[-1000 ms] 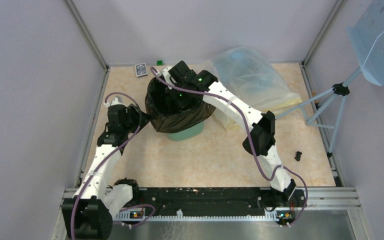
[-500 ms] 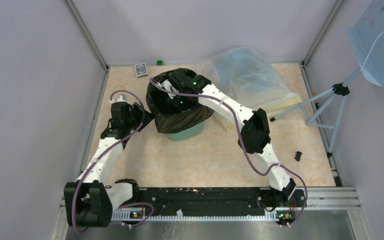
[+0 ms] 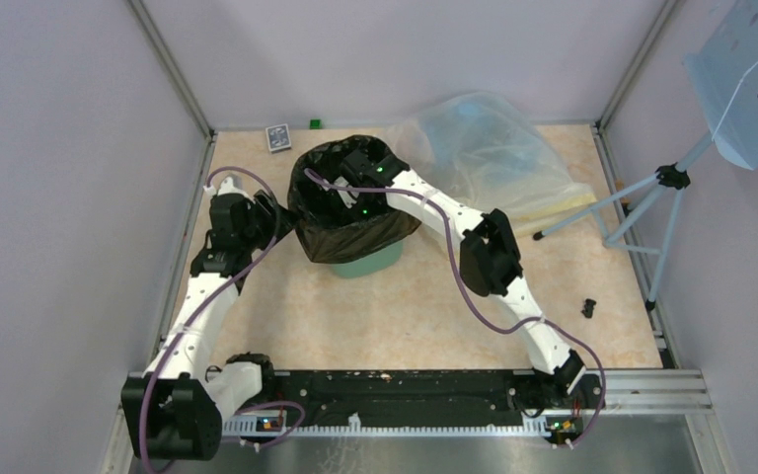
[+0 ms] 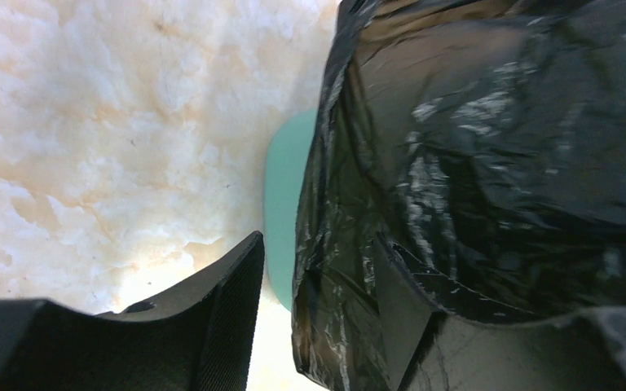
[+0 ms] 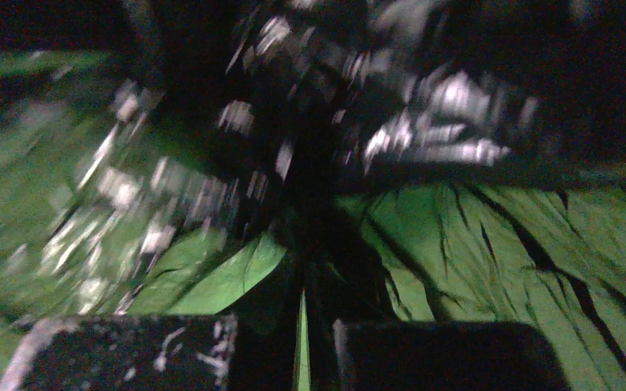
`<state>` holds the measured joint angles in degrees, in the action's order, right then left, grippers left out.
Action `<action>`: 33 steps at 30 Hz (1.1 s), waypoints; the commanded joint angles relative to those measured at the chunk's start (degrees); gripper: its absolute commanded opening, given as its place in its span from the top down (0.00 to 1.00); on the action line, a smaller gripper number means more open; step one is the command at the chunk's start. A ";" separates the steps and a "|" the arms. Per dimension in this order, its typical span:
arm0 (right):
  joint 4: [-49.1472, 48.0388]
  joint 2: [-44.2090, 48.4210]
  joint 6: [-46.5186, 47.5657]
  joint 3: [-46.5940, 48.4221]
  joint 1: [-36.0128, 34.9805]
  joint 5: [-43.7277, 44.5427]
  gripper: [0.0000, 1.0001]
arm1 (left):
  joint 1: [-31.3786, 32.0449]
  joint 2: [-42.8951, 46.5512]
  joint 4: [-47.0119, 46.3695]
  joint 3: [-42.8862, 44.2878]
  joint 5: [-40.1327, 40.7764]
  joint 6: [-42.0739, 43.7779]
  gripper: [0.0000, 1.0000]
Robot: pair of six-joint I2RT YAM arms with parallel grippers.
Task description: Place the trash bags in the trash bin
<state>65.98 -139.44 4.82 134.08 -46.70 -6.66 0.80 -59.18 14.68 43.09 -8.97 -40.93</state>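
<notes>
The black trash bag (image 3: 355, 222) lines the mint-green bin (image 3: 367, 265) and hangs over its rim, so only the bin's base shows. My right gripper (image 3: 353, 194) reaches down inside the bag. In the right wrist view the gripper (image 5: 306, 350) is nearly closed, with a dark fold of the bag (image 5: 318, 244) running into the gap. My left gripper (image 3: 274, 219) is at the bag's left side. In the left wrist view it (image 4: 318, 326) is open. The bag's hanging skirt (image 4: 342, 269) lies between the fingers, against the right one, with the bin wall (image 4: 285, 195) behind.
A big clear-yellowish plastic bag (image 3: 484, 148) lies behind and right of the bin. A card box (image 3: 277, 137) and a small green block (image 3: 314, 123) sit at the back wall. A tripod (image 3: 651, 197) stands at the right, with a small black part (image 3: 588, 307) near it.
My right gripper has gone lower and deeper into the bag in the bin. My left gripper has stayed at the bag's left side.
</notes>
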 commanded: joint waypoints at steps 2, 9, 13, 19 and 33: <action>3.47 -4.17 -0.84 2.87 0.90 0.57 1.00 | -0.27 3.35 0.77 3.66 2.59 3.00 0.40; 3.41 -5.67 -1.63 0.83 0.91 0.71 1.00 | -0.27 2.89 2.59 7.91 3.46 5.11 0.38; 4.31 -7.60 -2.11 2.56 0.91 0.44 1.00 | -0.27 1.49 1.32 8.90 0.69 6.08 0.36; 4.98 -7.33 -2.87 4.74 0.91 0.67 1.00 | -0.27 -0.75 1.04 11.03 -1.78 6.74 0.34; 3.59 4.77 -8.65 6.07 -0.93 1.97 1.00 | -0.28 0.44 5.25 16.30 1.88 7.80 0.34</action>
<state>70.32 -141.97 -0.89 137.36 -46.52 -5.41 0.80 -59.72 18.74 56.82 -8.49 -34.11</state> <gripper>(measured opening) 0.003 0.660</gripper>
